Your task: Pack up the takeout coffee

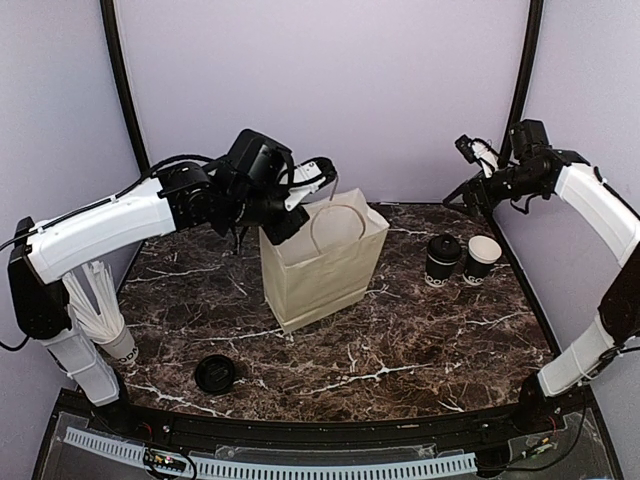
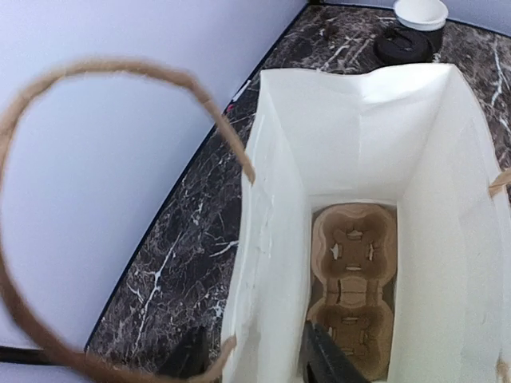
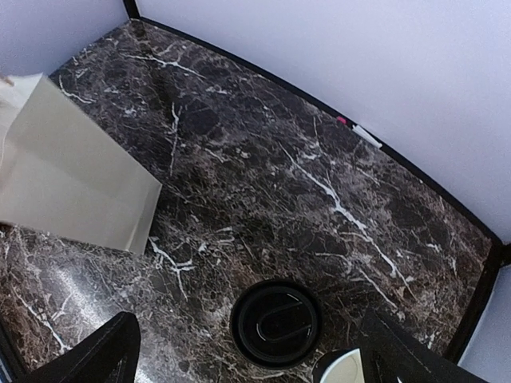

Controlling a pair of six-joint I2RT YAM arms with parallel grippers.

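Left of centre, the left gripper [image 1: 287, 222] straddles the paper bag [image 1: 325, 270] rim, its fingers [image 2: 327, 363] parted, seemingly not pinching it. Right of the bag the takeout coffee [image 1: 443, 258] stands lidded beside an open cup [image 1: 483, 257]. Above them the right gripper [image 1: 472, 192] hangs spread wide.

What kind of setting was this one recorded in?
Most likely a robot lab cell staged as a takeout counter: plain pale backdrop panels in black framing, a marble-look table, and café props, a paper bag with a cup carrier inside and a lidded black cup.
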